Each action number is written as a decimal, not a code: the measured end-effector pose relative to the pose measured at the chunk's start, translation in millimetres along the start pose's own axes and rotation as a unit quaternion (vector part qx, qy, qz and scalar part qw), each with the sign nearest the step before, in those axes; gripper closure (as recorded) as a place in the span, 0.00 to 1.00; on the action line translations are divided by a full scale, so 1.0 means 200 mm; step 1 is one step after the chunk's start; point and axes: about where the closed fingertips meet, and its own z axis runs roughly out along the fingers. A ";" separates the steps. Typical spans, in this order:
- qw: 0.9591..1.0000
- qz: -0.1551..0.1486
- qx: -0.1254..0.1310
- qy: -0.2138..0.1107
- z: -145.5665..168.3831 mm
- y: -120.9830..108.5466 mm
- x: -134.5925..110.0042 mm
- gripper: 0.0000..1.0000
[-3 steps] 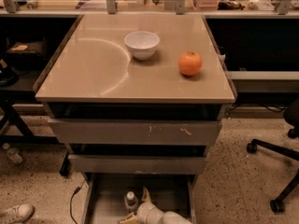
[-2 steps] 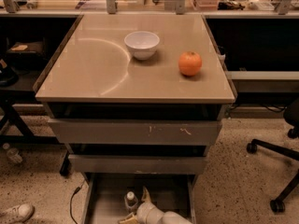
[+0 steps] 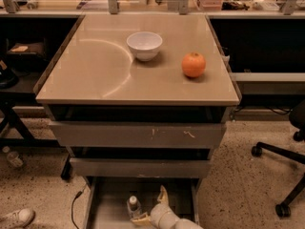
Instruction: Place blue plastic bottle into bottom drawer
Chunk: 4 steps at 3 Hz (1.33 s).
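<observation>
From the camera view I see the end effector (image 3: 151, 207) low inside the bottom drawer (image 3: 107, 202), which is pulled out. Its two fingers are spread apart and hold nothing. The blue plastic bottle (image 3: 134, 207) stands upright on the drawer floor, white cap up, just left of the fingers. On the table (image 3: 95, 75) above sit a white bowl (image 3: 144, 45) and an orange (image 3: 193, 64), apart from each other.

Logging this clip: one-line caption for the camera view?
Hand low in the open bottom drawer beside the upright bottle; bowl and orange on the cabinet top.
</observation>
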 end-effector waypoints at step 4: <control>0.968 -0.025 0.221 0.120 -1.33 -0.01 -0.52 0.00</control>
